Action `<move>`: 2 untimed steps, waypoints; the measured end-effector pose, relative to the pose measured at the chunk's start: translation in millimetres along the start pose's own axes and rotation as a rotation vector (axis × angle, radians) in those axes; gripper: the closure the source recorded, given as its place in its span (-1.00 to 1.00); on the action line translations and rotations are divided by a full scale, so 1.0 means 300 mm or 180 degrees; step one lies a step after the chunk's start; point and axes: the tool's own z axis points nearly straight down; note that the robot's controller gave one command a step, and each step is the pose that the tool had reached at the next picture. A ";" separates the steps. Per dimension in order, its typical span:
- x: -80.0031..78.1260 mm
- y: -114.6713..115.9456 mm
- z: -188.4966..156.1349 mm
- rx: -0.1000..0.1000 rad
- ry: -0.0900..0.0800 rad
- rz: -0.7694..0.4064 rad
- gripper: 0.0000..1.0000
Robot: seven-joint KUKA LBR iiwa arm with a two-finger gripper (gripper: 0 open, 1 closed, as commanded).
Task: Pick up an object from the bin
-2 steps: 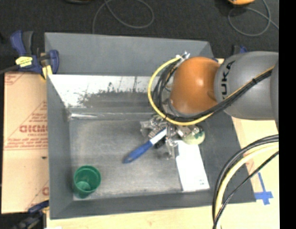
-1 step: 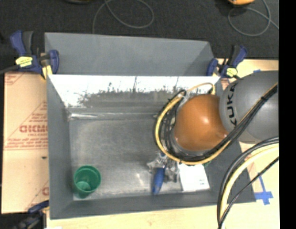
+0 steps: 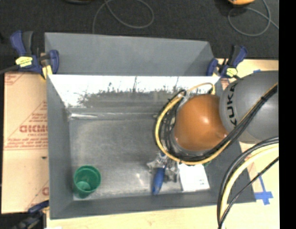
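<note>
My gripper [image 3: 163, 167] is low in the bin's front right part, its metal body showing just below the orange wrist cover. A small blue elongated thing [image 3: 157, 181] lies directly under it, pointing toward the bin's front wall; whether it is gripped is hidden. A flat white card or box [image 3: 194, 178] lies on the floor just to the right of the gripper, partly under the arm.
A green plastic cup [image 3: 86, 180] stands in the front left corner, far from the gripper. The arm with its orange cover and looping cables covers the bin's right side. Bare grey floor stretches between the cup and the gripper.
</note>
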 end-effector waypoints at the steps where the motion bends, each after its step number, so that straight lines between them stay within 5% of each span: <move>1: -0.008 0.016 -0.019 -0.0008 0.0006 -0.0118 1.00; 2: 0.018 0.019 -0.200 -0.0032 0.0025 -0.0142 1.00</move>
